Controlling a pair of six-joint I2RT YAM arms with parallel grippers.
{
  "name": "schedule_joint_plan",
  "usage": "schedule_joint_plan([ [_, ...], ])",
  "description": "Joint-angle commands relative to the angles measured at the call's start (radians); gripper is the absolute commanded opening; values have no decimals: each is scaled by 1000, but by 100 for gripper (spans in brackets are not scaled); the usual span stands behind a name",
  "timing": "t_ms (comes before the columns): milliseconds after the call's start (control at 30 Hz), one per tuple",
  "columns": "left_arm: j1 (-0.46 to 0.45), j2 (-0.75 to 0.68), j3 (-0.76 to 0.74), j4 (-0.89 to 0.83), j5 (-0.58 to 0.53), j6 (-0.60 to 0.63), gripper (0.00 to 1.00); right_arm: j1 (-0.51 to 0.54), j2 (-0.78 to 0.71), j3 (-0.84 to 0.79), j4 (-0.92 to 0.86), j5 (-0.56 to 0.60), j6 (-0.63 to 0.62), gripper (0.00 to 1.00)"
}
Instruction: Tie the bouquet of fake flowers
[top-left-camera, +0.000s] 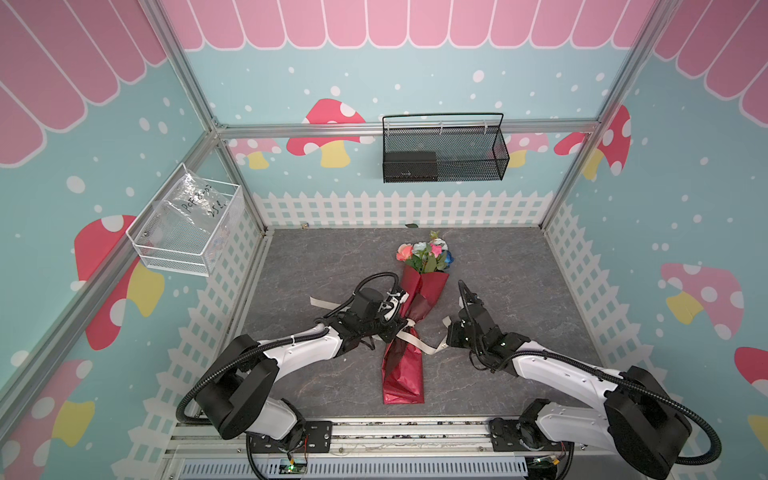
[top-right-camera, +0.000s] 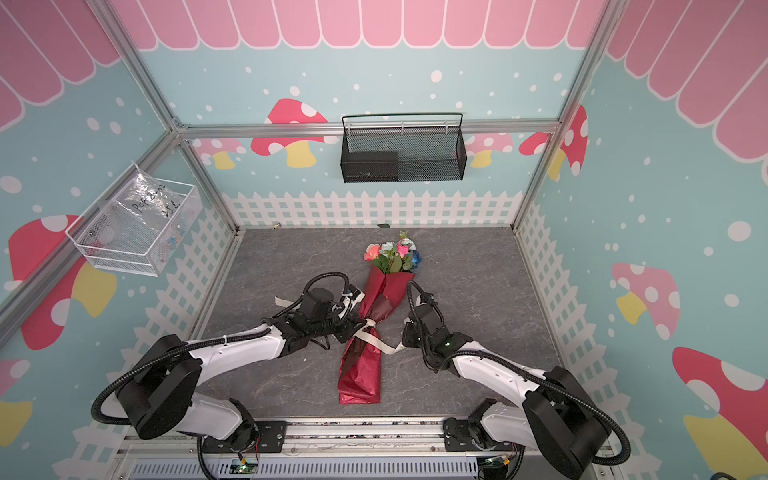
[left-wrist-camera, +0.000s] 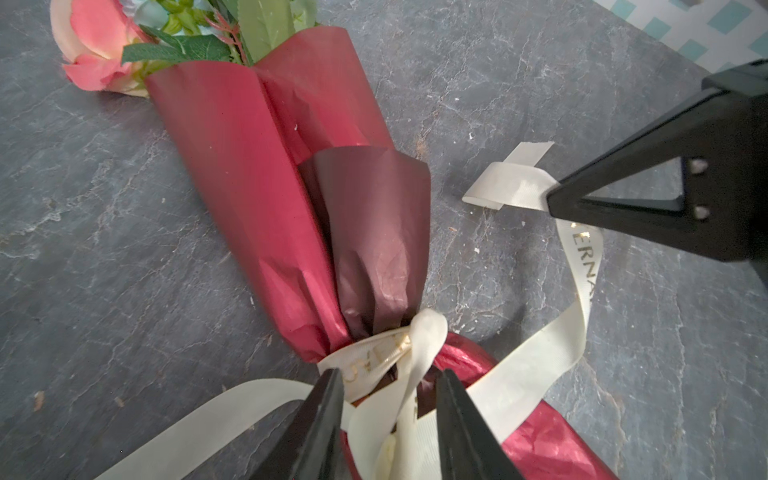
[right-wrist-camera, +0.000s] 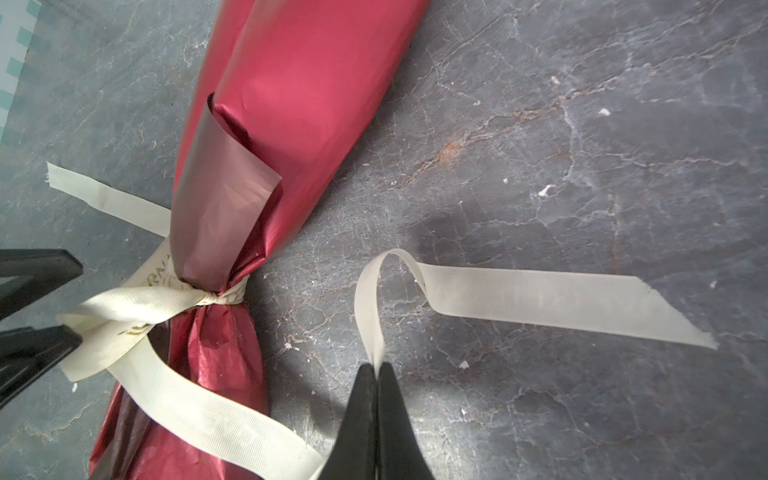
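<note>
The bouquet (top-left-camera: 422, 291) lies flat in the middle of the grey worktop (top-left-camera: 519, 270), bound by a cream ribbon (right-wrist-camera: 519, 295) tied in a knot (right-wrist-camera: 212, 298) about halfway along it. From the knot its long axis runs nearly straight away from the arm bases, leaning slightly to the right; the flower heads (top-left-camera: 426, 251) point to the far end and the red paper tail (top-left-camera: 403, 382) points back.

Only the top views take in this whole length, all the blooms, and a second ribbon tail (top-left-camera: 322, 303) lying left of the knot. The left wrist view shows gold lettering on the ribbon, as does the right, and it alone shows the salmon rose (left-wrist-camera: 91, 41) up close. It also shows the left hand (left-wrist-camera: 388, 382) with its fingers spread, straddling the ribbon strands at the knot.

The right wrist view gives the clear look at the right hand (right-wrist-camera: 377, 368): fingers pressed together, pinching a ribbon strand a little to the right of the knot. Beyond the pinch, the strand loops over and its cut end lies on the worktop
</note>
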Motion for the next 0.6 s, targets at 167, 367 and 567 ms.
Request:
schedule_joint_plan([
  [167,20,4,3,-68,51,37,40,-3,16,2,8,-23,-18,5],
  [367,23,53,44,-82,55,50,14,-5,30,2,-4,-40,-25,8],
  [567,21,59,67,-72,77,46,4,-6,6,14,-42,-60,-89,16],
])
